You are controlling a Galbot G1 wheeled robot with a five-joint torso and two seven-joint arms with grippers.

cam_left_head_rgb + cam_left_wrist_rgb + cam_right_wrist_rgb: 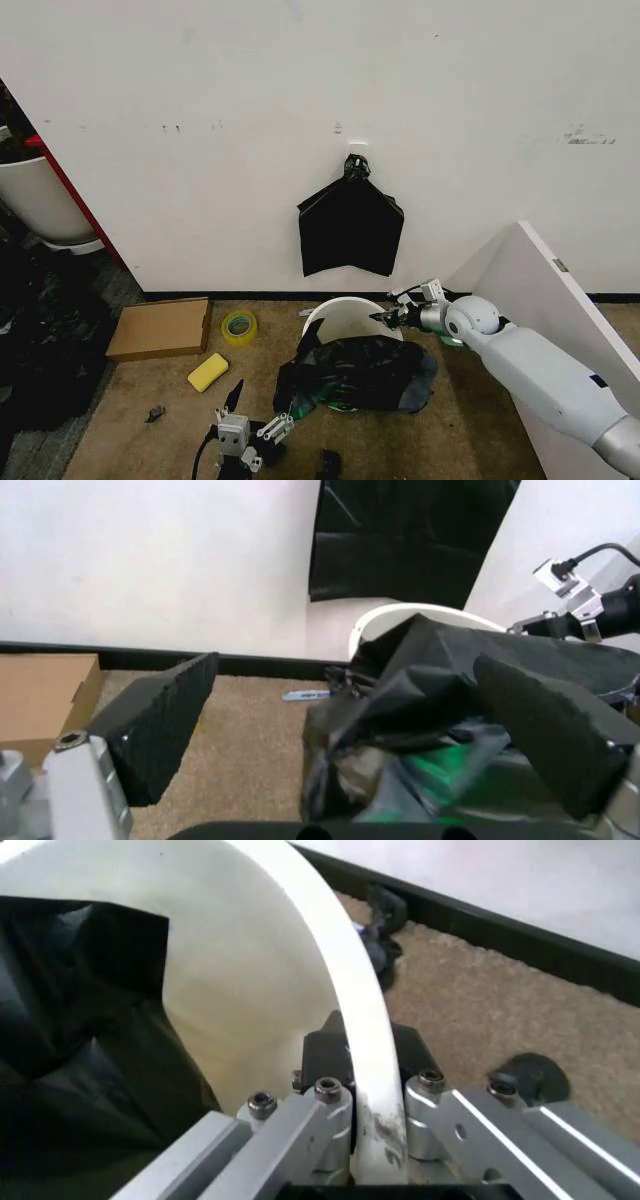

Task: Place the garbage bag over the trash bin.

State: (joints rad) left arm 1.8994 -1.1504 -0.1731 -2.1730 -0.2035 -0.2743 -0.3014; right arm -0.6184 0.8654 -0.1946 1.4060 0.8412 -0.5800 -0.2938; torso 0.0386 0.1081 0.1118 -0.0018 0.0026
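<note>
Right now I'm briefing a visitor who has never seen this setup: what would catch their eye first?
Probably the garbage bag, a crumpled glossy black heap draped over the near side of the trash bin on the tan carpet. The right gripper pinches the bin's rim, and the left gripper stands open just in front of the bag. Above, a flat black bundle hangs on the white wall.

My right arm is smooth white shell with a rounded silver-grey elbow joint; its gripper (352, 1087) is bare aluminium with hex-head screws and black pads. My left gripper (255, 418) carries black textured pads (160, 724) on silver fingers, with a black cable.
</note>
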